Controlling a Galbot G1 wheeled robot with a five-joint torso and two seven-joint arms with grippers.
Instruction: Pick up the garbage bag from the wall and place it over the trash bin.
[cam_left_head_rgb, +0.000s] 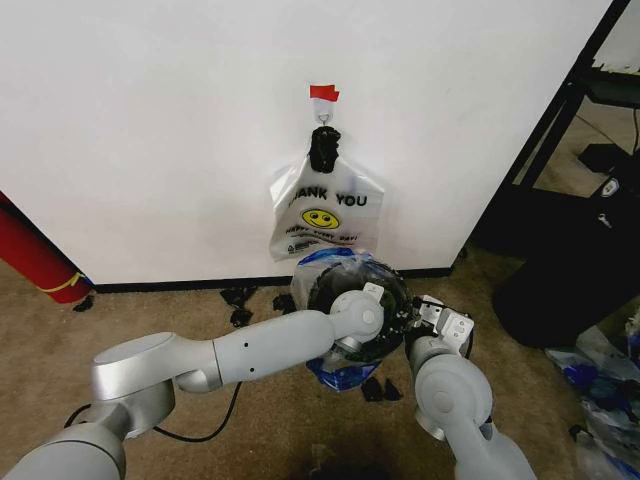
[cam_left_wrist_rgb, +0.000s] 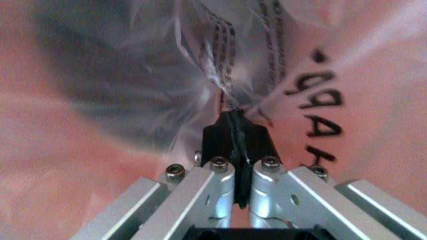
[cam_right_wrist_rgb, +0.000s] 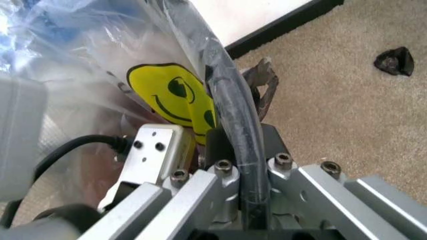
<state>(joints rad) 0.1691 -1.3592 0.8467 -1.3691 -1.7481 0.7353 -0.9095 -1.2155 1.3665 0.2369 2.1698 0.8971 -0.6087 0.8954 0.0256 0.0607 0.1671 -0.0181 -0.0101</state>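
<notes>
In the head view, the left arm reaches from the lower left across the carpet (cam_left_head_rgb: 120, 310), with the elbow low and the forearm pointing toward the wall (cam_left_head_rgb: 150, 130). Its wrist is over the trash bin (cam_left_head_rgb: 352, 300), which stands on the floor just in front of the black baseboard. The right arm comes up from the lower right, bent, with its wrist at the right side of the bin's rim.

The garbage bag (cam_left_head_rgb: 335, 262) with blue panels lies over the bin's mouth, and some blue plastic hangs down in front of the bin.

In the left wrist view, the left gripper (cam_left_wrist_rgb: 237, 135) has its black fingers pressed together on a fold of the thin bag film, with dark print beside it. In the right wrist view, the right gripper (cam_right_wrist_rgb: 237, 150) is clamped on the bin's black rim and the plastic over it, next to the yellow smiley (cam_right_wrist_rgb: 172, 100).

A whiter "THANK YOU" bag (cam_left_head_rgb: 322, 212) hangs on the hook (cam_left_head_rgb: 323, 117) under the red tape (cam_left_head_rgb: 323, 93).
</notes>
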